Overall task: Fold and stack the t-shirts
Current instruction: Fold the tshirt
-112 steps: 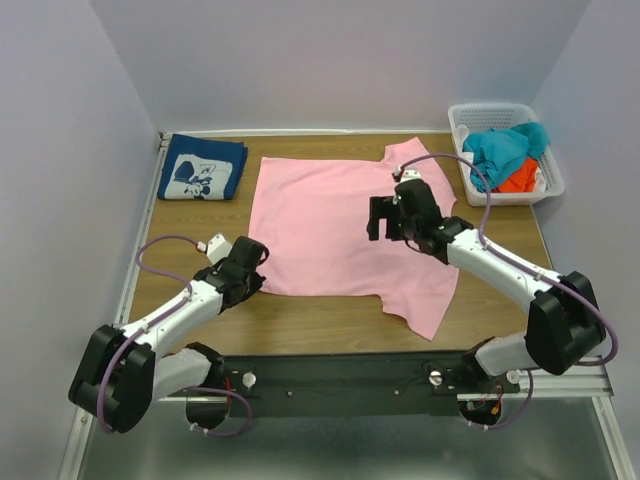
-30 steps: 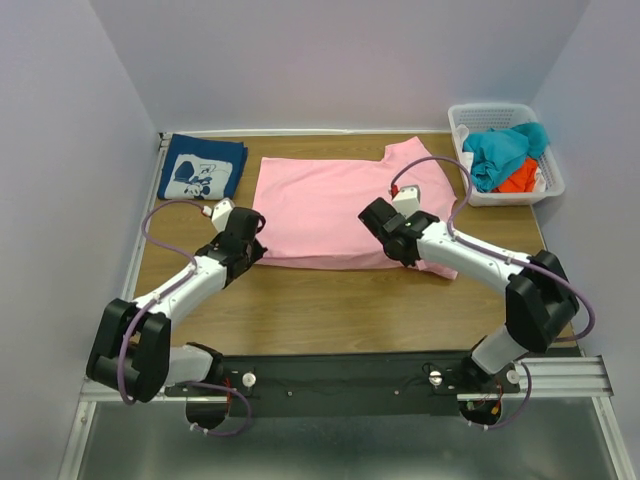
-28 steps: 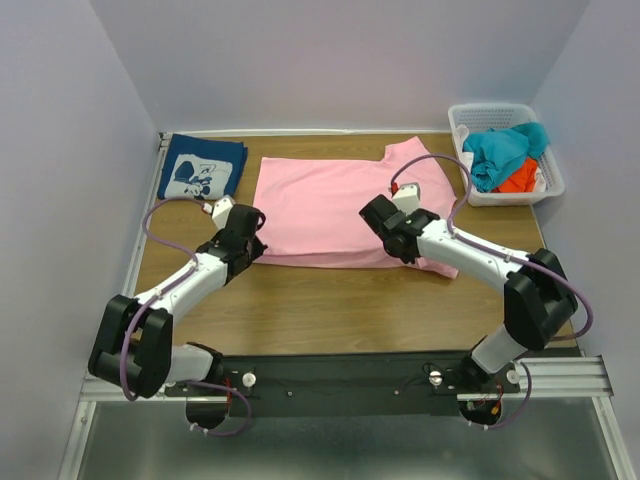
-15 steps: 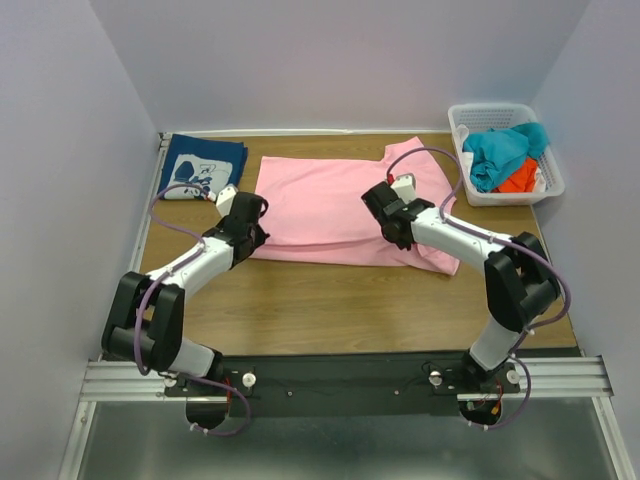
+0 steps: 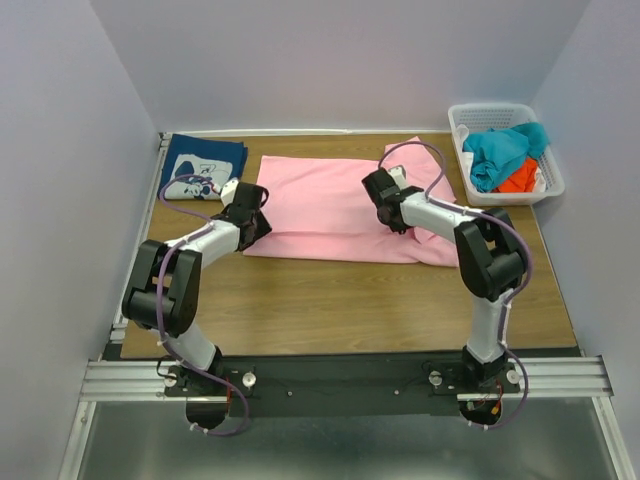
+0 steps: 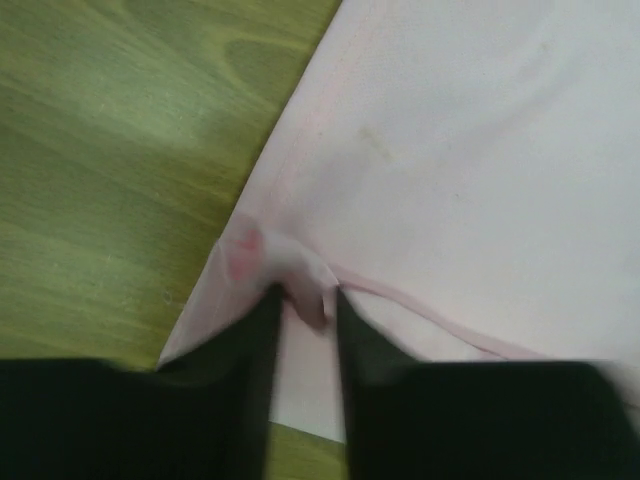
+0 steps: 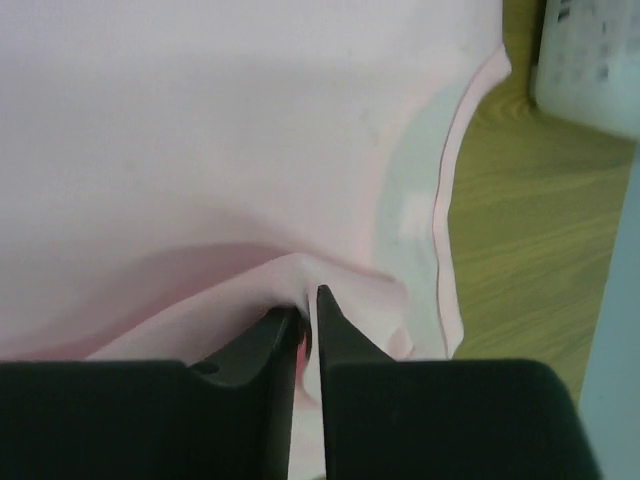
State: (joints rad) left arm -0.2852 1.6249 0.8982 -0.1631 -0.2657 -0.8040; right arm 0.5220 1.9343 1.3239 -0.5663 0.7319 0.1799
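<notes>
Navy tee (image 5: 203, 172) lies folded in the far left corner of the worktop (image 5: 330, 300). Near it, the left gripper (image 6: 303, 305) is opening its jaws to let go of the pink tee (image 5: 320, 200), which lies across the middle. The right gripper (image 7: 308, 310) has its jaws shut on pink cloth near the sleeve. A basket (image 5: 492, 106) with clothes stands at the far right.

Quick count: two tees out, one pink tee (image 5: 320, 200) mid-frame and one navy tee (image 5: 200, 170) in the upper left. One white basket (image 5: 500, 107) in the upper right, holding at least two bunched pieces, one teal cloth (image 5: 505, 148) and one orange cloth (image 5: 520, 178); can't tell if there's more under them. Two arms, so two grippers: left gripper (image 5: 252, 215) and right gripper (image 5: 385, 205). One wooden table (image 5: 330, 300).
</notes>
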